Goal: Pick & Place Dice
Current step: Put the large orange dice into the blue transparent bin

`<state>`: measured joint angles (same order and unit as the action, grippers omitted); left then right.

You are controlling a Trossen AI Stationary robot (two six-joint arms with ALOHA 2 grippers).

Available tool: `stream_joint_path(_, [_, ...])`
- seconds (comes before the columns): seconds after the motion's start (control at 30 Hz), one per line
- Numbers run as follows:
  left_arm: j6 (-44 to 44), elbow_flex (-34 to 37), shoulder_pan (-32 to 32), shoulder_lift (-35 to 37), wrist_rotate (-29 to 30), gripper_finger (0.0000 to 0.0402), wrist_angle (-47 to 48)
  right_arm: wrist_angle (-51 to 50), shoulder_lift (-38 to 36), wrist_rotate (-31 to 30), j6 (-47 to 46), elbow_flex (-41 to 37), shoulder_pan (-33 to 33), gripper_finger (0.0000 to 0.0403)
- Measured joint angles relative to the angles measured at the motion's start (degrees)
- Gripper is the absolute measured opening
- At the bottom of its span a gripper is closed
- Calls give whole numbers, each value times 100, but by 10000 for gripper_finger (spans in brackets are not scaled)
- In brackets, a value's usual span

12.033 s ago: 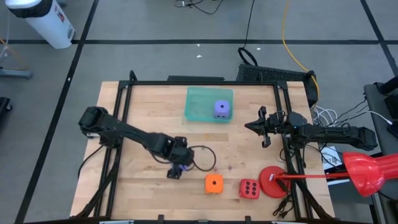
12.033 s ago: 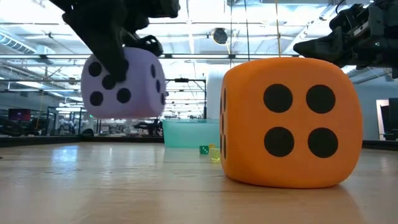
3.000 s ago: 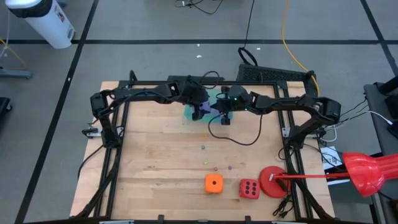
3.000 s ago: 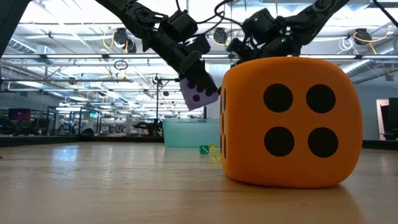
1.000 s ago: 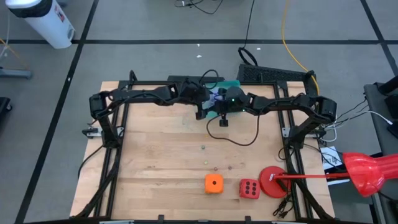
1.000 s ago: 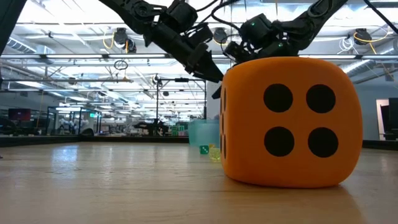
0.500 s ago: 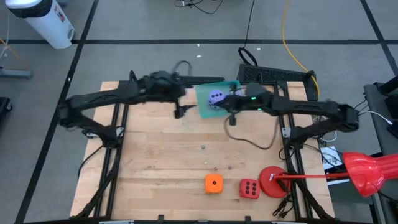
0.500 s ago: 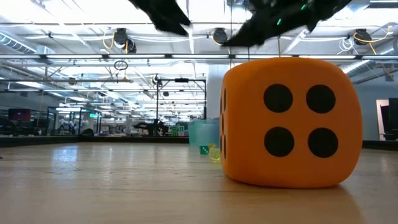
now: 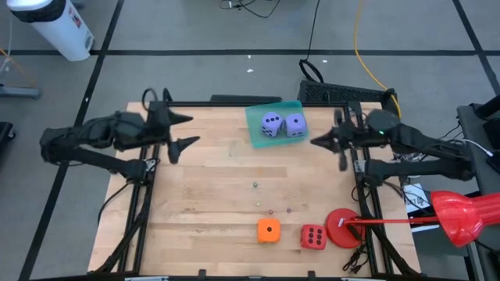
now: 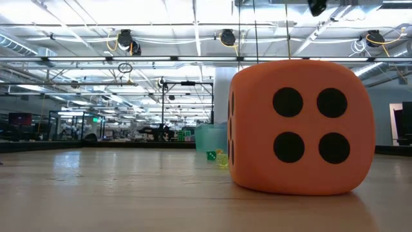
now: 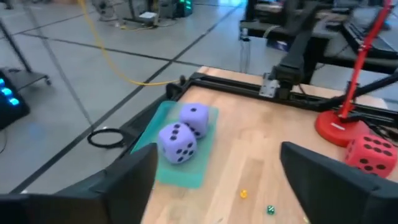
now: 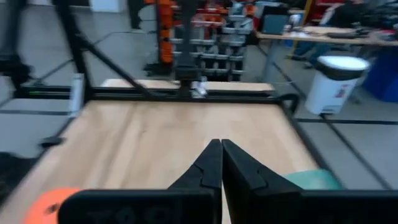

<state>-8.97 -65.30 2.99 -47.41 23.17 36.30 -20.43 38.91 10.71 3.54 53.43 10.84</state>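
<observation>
Orange die point(image 10: 297, 125) hides most of the teal tray point(image 10: 211, 138); tiny table bits point(image 9: 255, 185) are dice

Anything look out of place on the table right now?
Slightly. The green tray sits skewed at the table's far edge, though both purple dice rest on it. A few tiny dice lie scattered mid-table. The orange die and red die are not yet moved.

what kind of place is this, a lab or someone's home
Likely a robotics lab or workshop hall: a wooden table in a black frame, an industrial ceiling with hanging lights, and workbenches and racks beyond.
</observation>
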Motion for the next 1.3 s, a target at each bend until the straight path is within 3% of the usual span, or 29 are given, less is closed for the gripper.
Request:
stream_joint_path(0.2, [-126,1067,657,708,443,198,-493,-275,-749,-103,-143,-200,-331,0])
stream_joint_path(0.33, [94,1737,906,1002,547,87,-1137,-178,-1378,-789,-139,-616,-336,0])
stream_joint_path(0.43, [595,2171,974,1296,535,17,-1548,-1,-1878,-893,-163,-1013,-334,0])
stream_joint_path(0.53, [922,2526,916,1729,255,14,-2196,206,-2288,-632,-286,-1478,-336,0])
stream_joint_path(0.73, [1147,3170,655,2168,-1052,5,-3074,920,-2684,-599,-418,-2494,-336,0])
stream_joint_path(0.9, [892,3754,611,2174,-1081,12,-3858,1478,-2808,-609,-417,-3210,-336,0])
stream_joint_path(1.07, [1287,4519,598,2177,-1126,5,-4960,2616,-2841,-607,-513,-4084,-336,0])
stream_joint_path(1.2, [1440,4822,603,2401,-1290,9,-4973,2985,-2842,-622,-425,-4310,-324,0])
stream_joint_path(1.3, [1240,5070,592,2617,-1090,4,-4991,2972,-2876,-598,-525,-4310,-321,0])
